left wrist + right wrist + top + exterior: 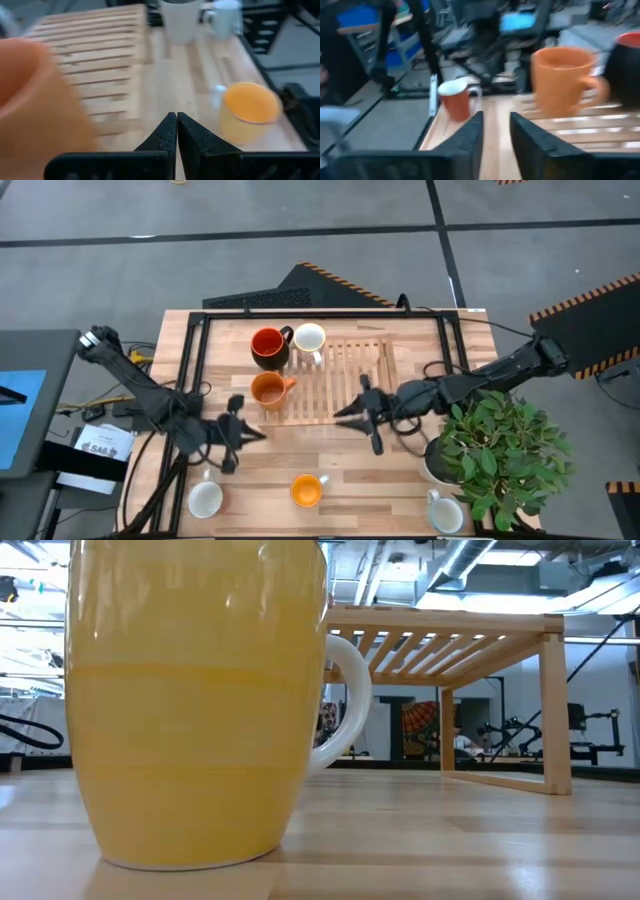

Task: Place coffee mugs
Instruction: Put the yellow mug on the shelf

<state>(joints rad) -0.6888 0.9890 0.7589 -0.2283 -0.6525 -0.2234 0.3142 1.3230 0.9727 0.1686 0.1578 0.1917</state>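
Wooden slats form the rack [335, 380] at the table's middle, and from above three mugs already stand on its left part: the dark mug with the red inside [268, 346], a white mug [309, 340] just beside it, and an orange mug [268, 389] nearer the front. Three more wait off the rack toward the front edge: a white mug [205, 499], an orange-filled mug [308, 489] and another white mug [444, 510] beside the plant pot [437, 462]. The left gripper [236, 436] hangs just off the rack's left front corner; the right gripper [362, 416] sits over the rack's front edge. At table height, a yellowish mug [190, 700] fills the near view with the rack [450, 640] behind it. The left wrist camera shows its fingers [162, 137] pressed together, holding nothing. The right wrist camera shows its fingers [467, 137] parted and empty, facing the orange mug [562, 80] on the rack. Fetching a front mug likely comes next; the right arm should open wider and approach from above. The rack's right half offers free room, though the plant crowds the right arm.
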